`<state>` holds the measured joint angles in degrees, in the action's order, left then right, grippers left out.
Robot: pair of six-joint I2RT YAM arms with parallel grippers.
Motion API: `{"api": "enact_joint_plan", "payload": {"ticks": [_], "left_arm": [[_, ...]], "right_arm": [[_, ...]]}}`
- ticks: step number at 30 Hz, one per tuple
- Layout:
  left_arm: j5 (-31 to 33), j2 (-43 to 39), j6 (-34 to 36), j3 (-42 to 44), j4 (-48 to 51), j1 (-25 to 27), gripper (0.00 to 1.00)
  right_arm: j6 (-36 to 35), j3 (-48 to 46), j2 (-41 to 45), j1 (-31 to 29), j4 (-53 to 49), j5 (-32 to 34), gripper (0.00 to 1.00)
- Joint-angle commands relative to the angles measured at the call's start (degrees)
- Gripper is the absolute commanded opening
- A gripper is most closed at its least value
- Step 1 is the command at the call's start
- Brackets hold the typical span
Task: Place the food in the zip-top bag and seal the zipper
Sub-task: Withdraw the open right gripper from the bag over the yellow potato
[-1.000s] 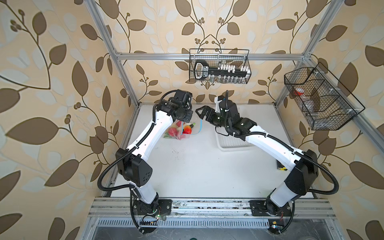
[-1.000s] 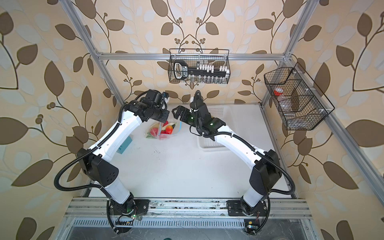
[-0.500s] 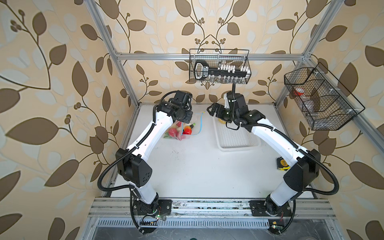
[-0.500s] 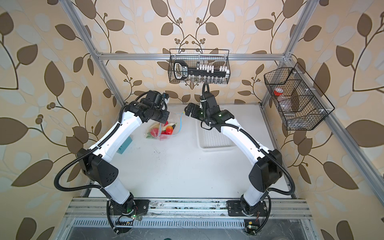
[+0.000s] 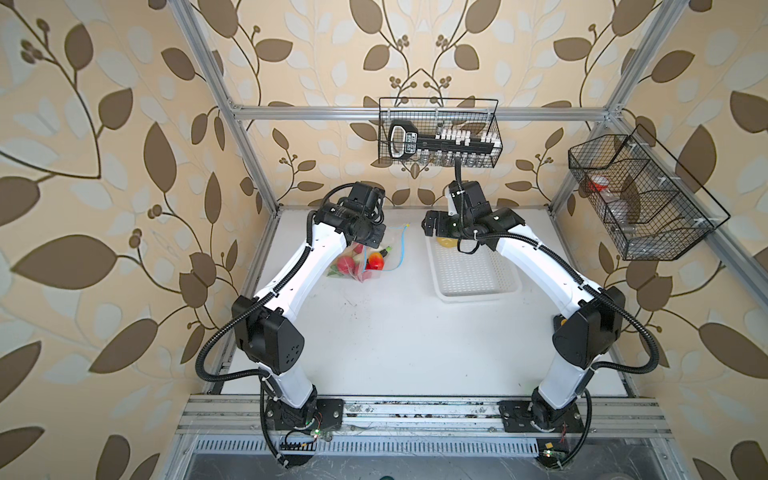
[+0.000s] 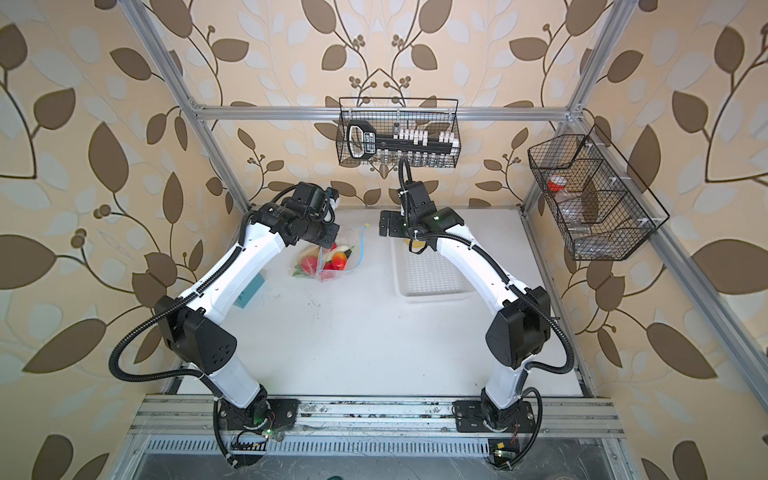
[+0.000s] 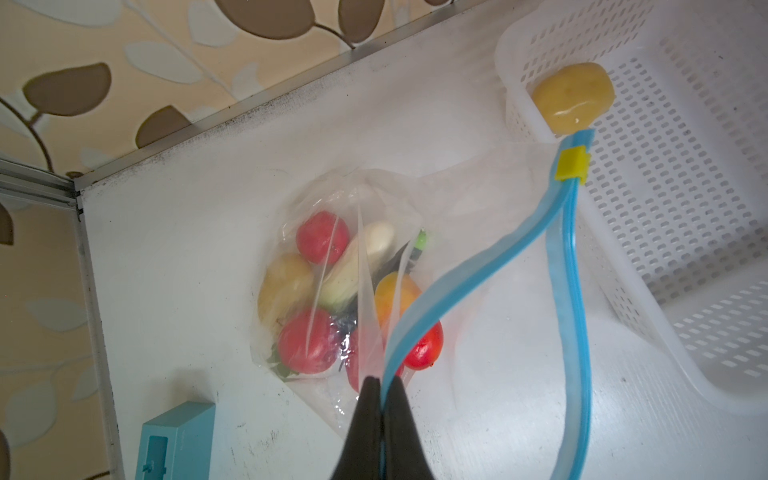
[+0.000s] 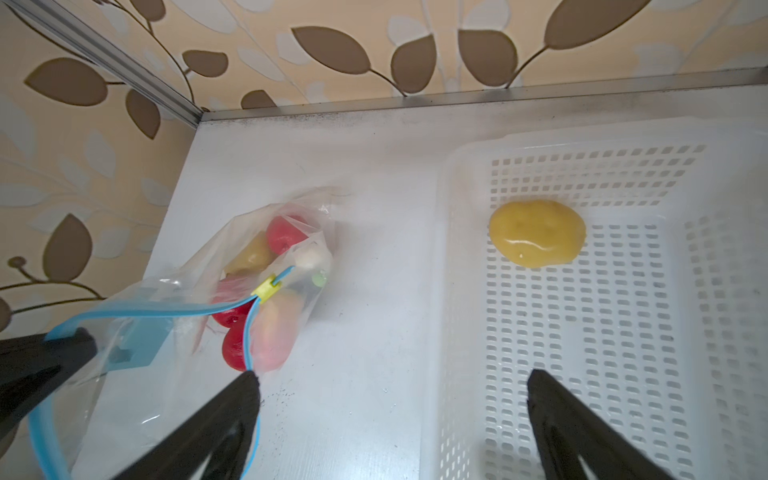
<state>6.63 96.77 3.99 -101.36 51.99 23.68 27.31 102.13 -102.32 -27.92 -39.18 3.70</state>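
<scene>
— Teal box (image 7: 174, 440), item one: on the table (image 5: 395, 340), under your left forearm.
— Item two?
— White perforated basket (image 8: 602, 374), right side, holding one yellow-tan potato (image 8: 537, 232) at its far end.
— And the zip-top bag (image 7: 365, 195)?
— Left of the basket and apart from it, its loaded bottom on the table. Contents: red tomatoes (image 7: 322, 237), second potato (image 7: 284, 286), mango (image 7: 395, 299), cabbage (image 7: 361, 262).
— Your left gripper (image 7: 381, 384)?
— Pinched tight on one lip of the blue zipper (image 7: 563, 270). The mouth gapes, with the yellow slider (image 7: 573, 165) at the end.
— Your right gripper (image 8: 392, 380)?
— Fingers spread wide, holding nothing. One finger is over the table beside the bag, the other over the basket.
— Back wall?
— Wire rack (image 5: 438, 100), holding a black tool (image 5: 449, 143) whose label (image 5: 409, 140) is too small to read.
</scene>
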Motion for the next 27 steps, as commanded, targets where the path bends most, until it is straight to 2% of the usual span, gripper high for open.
{"api": "enact_joint_plan", "payload": {"ticks": [1, 19, 27], "left_arm": [[0.84, -1.97, 0.41, -0.59, -0.57, 0.4, 0.0], [1.21, -1.05, 0.55, -0.07, -0.57, 0.4, 0.0], [0.97, -1.43, 0.49, 1.23, -1.3, 0.4, 0.0]], "right_arm": [[-3.52, 2.39, -1.36, 1.45, -1.9, 1.98, 1.0], [-8.29, 2.87, -7.79, 8.23, 0.0, 1.25, 1.0], [-15.99, 1.77, -8.83, 8.53, 3.51, 1.64, 1.0]]}}
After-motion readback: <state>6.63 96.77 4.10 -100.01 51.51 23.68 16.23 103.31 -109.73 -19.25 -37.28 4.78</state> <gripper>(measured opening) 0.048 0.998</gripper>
